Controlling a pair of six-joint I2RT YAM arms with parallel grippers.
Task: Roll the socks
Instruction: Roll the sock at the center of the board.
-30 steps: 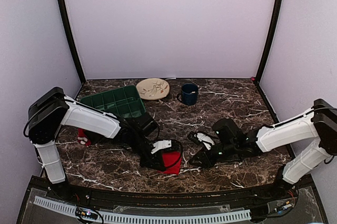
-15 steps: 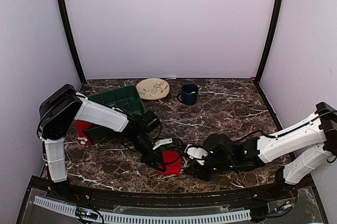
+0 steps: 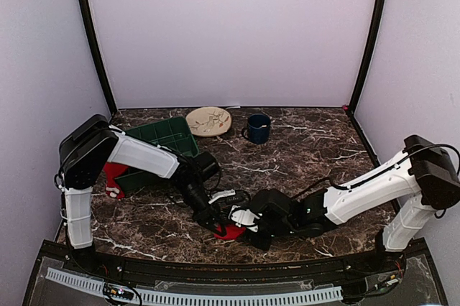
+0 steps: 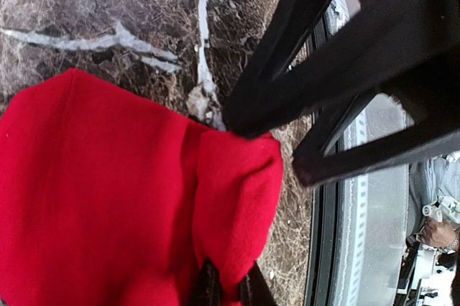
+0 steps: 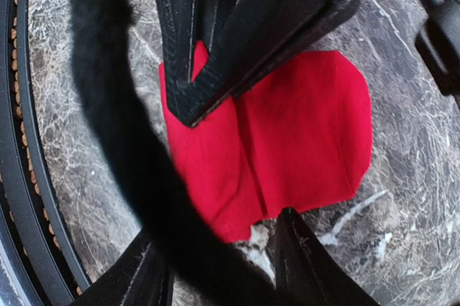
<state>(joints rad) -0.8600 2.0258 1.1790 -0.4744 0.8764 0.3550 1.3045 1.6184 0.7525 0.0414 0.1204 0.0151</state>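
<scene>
One of the socks (image 3: 228, 232) lies folded and bright red on the marble near the front edge. In the left wrist view a fold of this sock (image 4: 144, 198) is pinched between the tips of my left gripper (image 4: 228, 277), which is shut on it. My right gripper (image 5: 219, 230) is open, its two fingers standing on either side of the near edge of the sock (image 5: 295, 133) without gripping it. From above, the left gripper (image 3: 215, 224) and the right gripper (image 3: 246, 221) meet over the sock. The other sock (image 3: 113, 177) lies by the green basket at the left.
A green basket (image 3: 154, 141) stands at the back left, with a beige plate (image 3: 208, 121) and a dark blue mug (image 3: 258, 128) behind the middle. A black cable (image 5: 122, 126) crosses the right wrist view. The table's front rail (image 4: 359, 198) runs close beside the sock.
My right arm has swung left across the table to the sock, its jaws widening. The left gripper has kept its hold and barely moved.
</scene>
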